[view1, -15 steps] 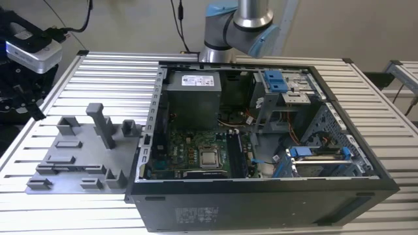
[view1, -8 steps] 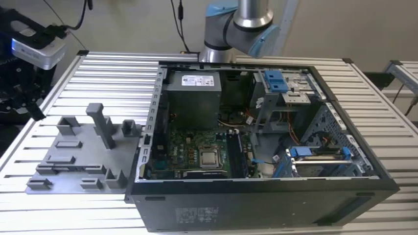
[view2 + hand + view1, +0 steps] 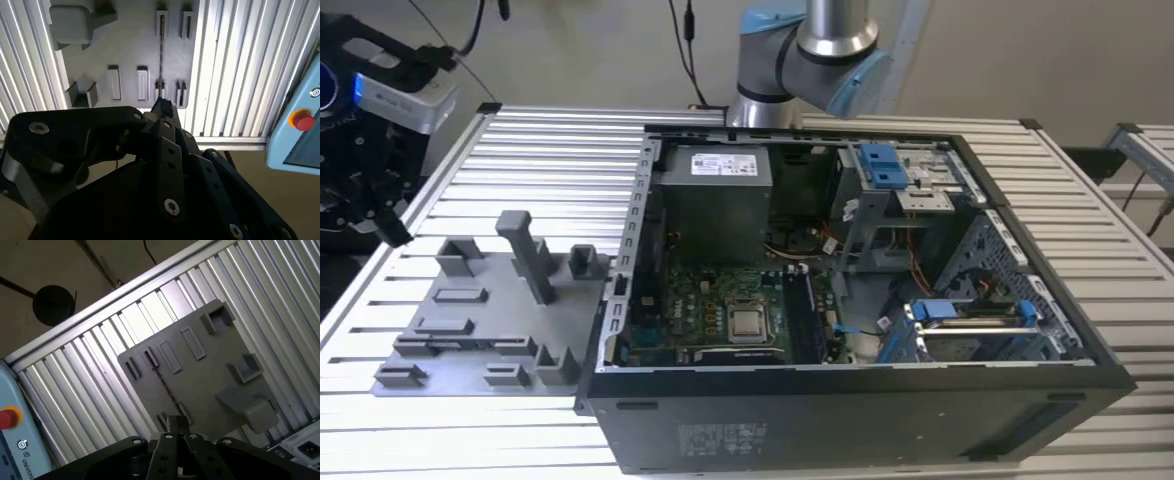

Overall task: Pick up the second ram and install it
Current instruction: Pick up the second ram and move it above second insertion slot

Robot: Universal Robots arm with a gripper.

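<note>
Claw: the black two-finger gripper [image 3: 178, 426] [image 3: 162, 106] is seen clenched in both wrist views, its tips pressed together.
Ram: the second ram [image 3: 161, 55] [image 3: 161, 385], a long thin circuit-board stick viewed edge-on, is stood on its edge in slotted blocks of the holder plate. Its near end is lined up with the claw's tip, but contact cannot be told.
Holder: the flat grey plastic holder plate [image 3: 494, 330] is laid on the ribbed silver metal table [image 3: 534, 140], just beside the case, at the exterior view's left.
Case: the open black computer case [image 3: 854, 430] is laid on its side, with the green motherboard [image 3: 707, 310] exposed.
Panel: a pale blue panel [image 3: 290, 150] with a red button is seen beyond the table's edge.
</note>
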